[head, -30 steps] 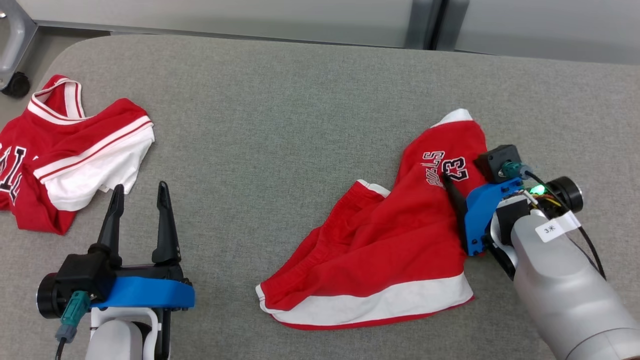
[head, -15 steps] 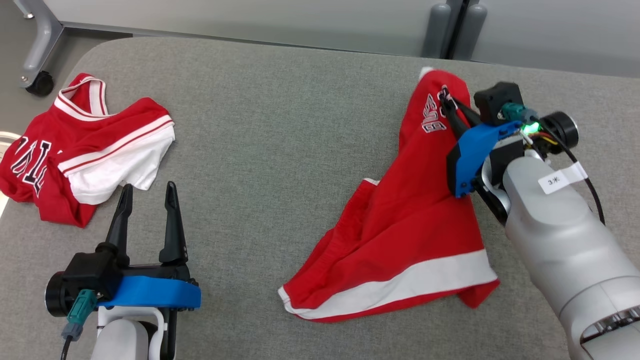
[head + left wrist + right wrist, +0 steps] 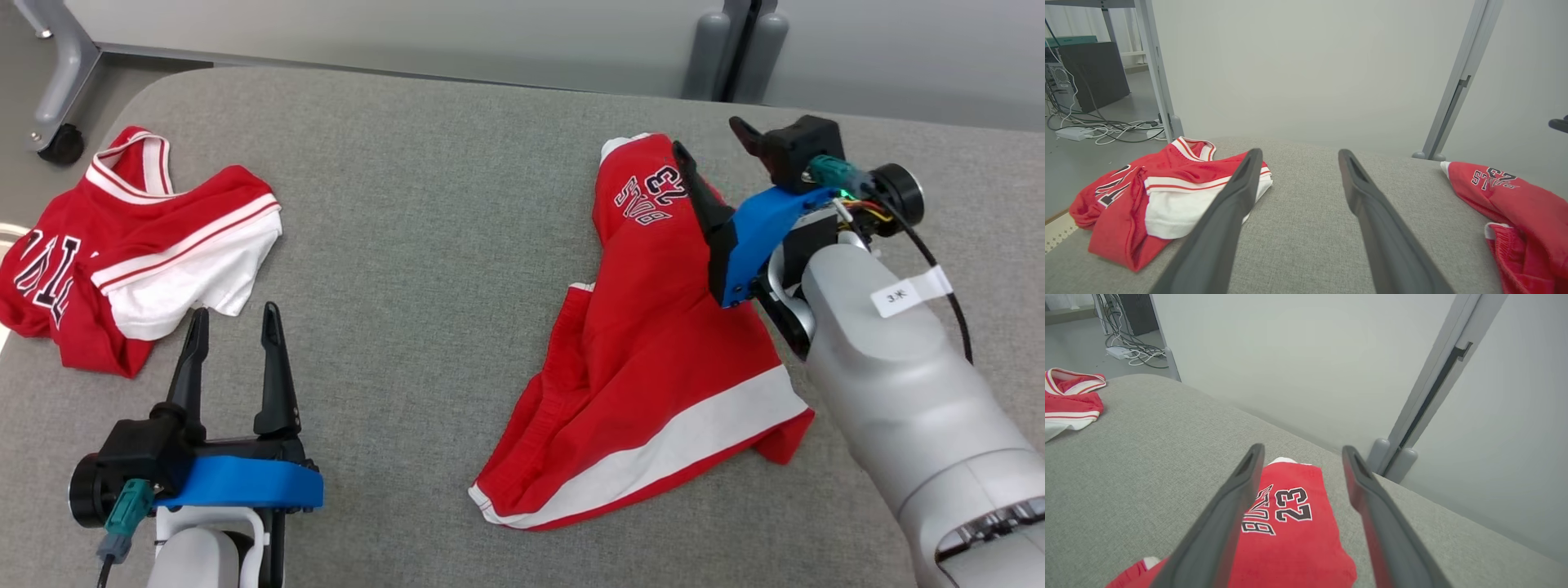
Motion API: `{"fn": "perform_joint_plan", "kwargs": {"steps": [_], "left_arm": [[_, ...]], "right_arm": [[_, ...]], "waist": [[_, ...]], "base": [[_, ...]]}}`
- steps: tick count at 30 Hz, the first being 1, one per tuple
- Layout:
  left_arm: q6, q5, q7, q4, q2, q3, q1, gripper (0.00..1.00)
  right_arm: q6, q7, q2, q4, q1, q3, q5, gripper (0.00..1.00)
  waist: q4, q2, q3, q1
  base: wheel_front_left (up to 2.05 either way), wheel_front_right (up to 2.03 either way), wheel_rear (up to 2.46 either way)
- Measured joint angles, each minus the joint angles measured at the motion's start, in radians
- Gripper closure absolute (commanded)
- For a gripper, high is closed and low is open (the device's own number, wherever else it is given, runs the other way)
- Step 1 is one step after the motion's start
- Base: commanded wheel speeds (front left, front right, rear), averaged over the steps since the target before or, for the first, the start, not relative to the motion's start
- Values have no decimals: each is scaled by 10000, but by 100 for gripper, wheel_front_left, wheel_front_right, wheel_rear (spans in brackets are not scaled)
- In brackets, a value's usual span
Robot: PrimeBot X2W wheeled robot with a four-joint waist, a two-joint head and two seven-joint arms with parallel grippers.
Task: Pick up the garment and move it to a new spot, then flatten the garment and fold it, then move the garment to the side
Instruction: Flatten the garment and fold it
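The crumpled shorts [image 3: 653, 351] lie on the surface [image 3: 424, 204] well right of the jersey [image 3: 122, 245], left gripper [image 3: 234, 310] and right gripper [image 3: 706, 135] both with jaws wide and empty, so a careless pinch may bunch the layers

red shorts [image 3: 653, 351] with white hem band – rumpled, "23" leg stretched away, seemingly flat on the grey table [image 3: 424, 245].

A crumpled red-and-white jersey [image 3: 139, 261] lies at the grey table's [image 3: 441, 245] left edge; cables [image 3: 1106, 128] lie on the floor [image 3: 1069, 163] behind.
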Motion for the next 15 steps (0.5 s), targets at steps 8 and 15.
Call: {"fn": "perform_joint_plan", "kwargs": {"steps": [8,15], "left_arm": [[-2,228,0,-35,-4,261,478,0],[-56,391,0,-65,-2,447,732,0]], "right_arm": [[0,-25,-1264,-2752,2520,-1193,280,0],[-2,-25,-1687,-3505,4413,-1513,326,0]], "waist": [[-497,0,-574,-2],[-908,-1,-931,-2]], "base": [[0,0,0],[0,0,0]]}}
